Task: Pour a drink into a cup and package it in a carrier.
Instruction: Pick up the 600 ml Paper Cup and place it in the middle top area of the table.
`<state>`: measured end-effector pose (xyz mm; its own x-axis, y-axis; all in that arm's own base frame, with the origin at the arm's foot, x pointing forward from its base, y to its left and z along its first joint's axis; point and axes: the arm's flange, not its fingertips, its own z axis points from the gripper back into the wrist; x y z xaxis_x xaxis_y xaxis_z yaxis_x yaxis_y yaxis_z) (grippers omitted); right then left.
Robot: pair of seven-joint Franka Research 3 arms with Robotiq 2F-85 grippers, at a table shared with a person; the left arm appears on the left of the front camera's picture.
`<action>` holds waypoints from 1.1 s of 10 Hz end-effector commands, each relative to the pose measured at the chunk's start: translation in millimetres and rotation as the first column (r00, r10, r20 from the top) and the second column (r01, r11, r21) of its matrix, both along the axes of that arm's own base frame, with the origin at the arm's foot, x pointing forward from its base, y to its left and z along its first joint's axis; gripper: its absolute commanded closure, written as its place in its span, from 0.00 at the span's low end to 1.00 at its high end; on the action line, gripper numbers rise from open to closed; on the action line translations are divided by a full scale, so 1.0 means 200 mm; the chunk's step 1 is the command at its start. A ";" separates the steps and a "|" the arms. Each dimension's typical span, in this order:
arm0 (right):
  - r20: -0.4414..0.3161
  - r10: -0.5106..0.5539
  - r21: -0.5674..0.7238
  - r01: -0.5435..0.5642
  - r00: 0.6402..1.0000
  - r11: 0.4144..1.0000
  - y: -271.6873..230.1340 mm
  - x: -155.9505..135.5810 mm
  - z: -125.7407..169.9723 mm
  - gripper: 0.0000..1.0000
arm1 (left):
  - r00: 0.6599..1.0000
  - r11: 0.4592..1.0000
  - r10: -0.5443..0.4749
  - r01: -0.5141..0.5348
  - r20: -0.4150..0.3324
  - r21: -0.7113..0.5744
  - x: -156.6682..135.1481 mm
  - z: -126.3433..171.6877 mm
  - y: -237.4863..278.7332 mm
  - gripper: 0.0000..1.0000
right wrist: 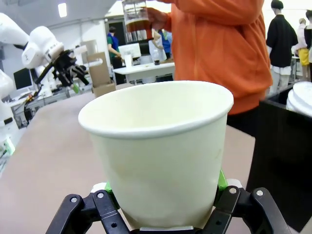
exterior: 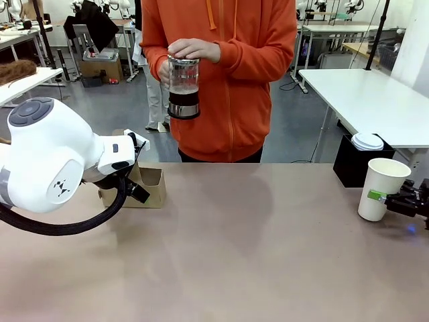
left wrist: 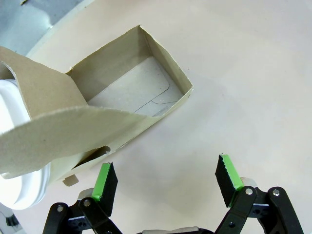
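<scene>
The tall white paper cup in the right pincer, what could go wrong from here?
The right pincer clamps the empty tall white paper cup by its thin wall; squeezing might buckle it once filled. The person's glass pitcher of dark drink is held far from the cup, so the pour could spill. The free slot of the brown cardboard carrier lies close under its handle panel, which the cup might catch.

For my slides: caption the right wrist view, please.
Right gripper grips the white cup; behind, a person holds the drink.
</scene>
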<state>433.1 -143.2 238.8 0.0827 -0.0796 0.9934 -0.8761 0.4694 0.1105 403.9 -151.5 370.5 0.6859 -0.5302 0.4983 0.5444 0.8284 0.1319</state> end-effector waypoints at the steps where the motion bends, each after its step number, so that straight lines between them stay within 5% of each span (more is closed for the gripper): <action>1: -0.031 -0.030 0.019 0.030 0.999 0.999 0.26 0.01 0.25 0.20 | 1.000 1.000 0.000 0.000 0.000 -0.001 0.00 0.00 0.00 0.00; 5: -0.053 0.004 0.018 -0.003 0.999 1.000 0.82 0.20 0.38 0.20 | 1.000 1.000 0.000 0.000 0.000 -0.001 0.00 0.00 0.00 0.00; 11: 0.031 -0.035 -0.028 0.036 0.999 0.999 1.26 0.56 0.12 0.20 | 1.000 1.000 0.000 0.000 0.000 -0.001 0.00 0.00 0.00 0.00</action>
<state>535.4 102.1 265.8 0.0946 -0.0787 0.9924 -0.8767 0.4657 0.1205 403.8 -151.6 370.2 0.6860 -0.5306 0.4977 0.5446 0.8282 0.1323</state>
